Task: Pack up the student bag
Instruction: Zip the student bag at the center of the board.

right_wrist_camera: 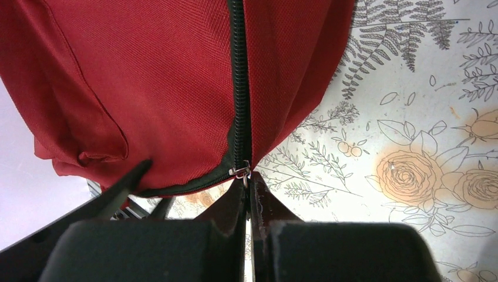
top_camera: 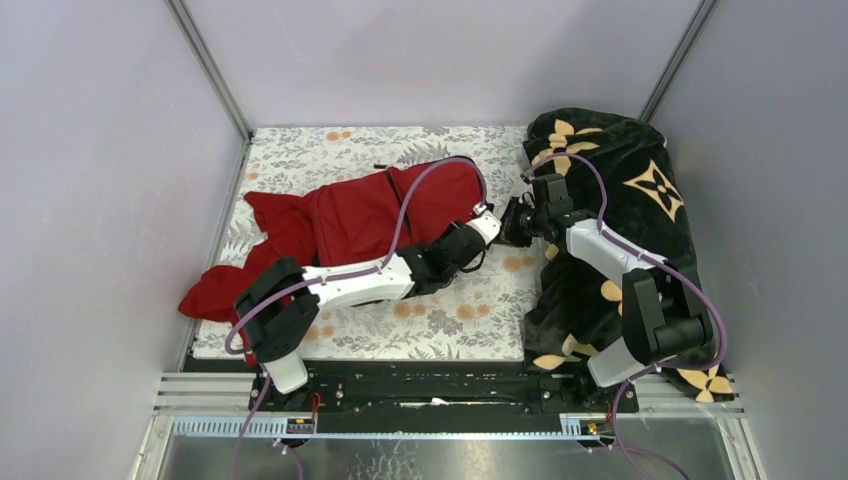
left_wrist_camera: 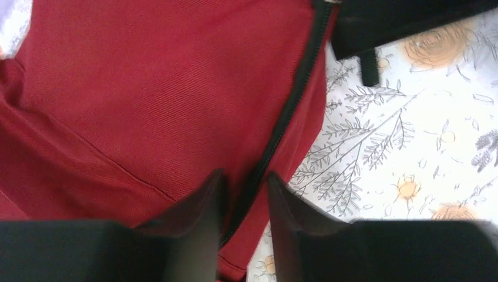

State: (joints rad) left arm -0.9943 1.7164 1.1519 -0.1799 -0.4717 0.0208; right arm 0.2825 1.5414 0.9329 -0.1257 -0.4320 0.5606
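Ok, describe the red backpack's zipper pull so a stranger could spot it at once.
On the flowered tabletop, the dark-red student bag lies left of a black blanket. Follow its black zipper to the end nearest that blanket. The zipper pull is the small silver piece there, at the tips of the shut right gripper, the only bright metal against the red fabric.

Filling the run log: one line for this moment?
left fingers: open, astride zipper | right fingers: shut on zipper pull | student bag: lying flat on table
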